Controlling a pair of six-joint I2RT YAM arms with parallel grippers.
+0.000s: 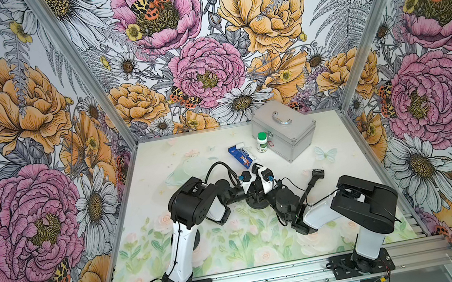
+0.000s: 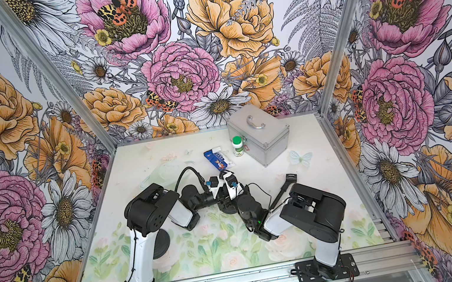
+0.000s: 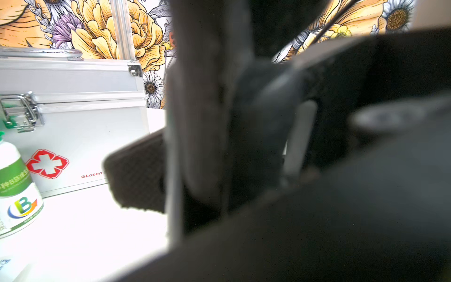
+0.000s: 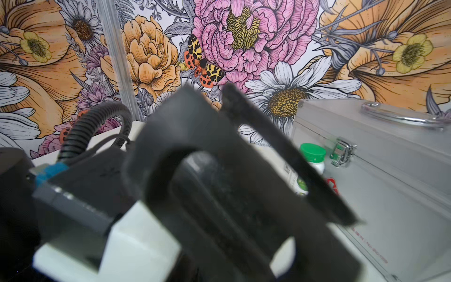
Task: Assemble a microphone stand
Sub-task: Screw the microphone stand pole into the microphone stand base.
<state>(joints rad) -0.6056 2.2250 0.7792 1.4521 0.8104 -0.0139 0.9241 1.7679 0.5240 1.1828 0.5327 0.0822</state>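
W/ the round base (image 1: 257,204) sat mid table (image 1: 177,156) and the clip rod (image 1: 314,183) seen at its 3 o'clock, the left gripper (image 1: 250,193) is slightly open, the right gripper (image 1: 265,191) is partly open, so the two could be knocked together & the base dragged.

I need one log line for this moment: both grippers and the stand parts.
left gripper: slightly open | right gripper: partly open | both: at round base | black rod: lying apart, not held
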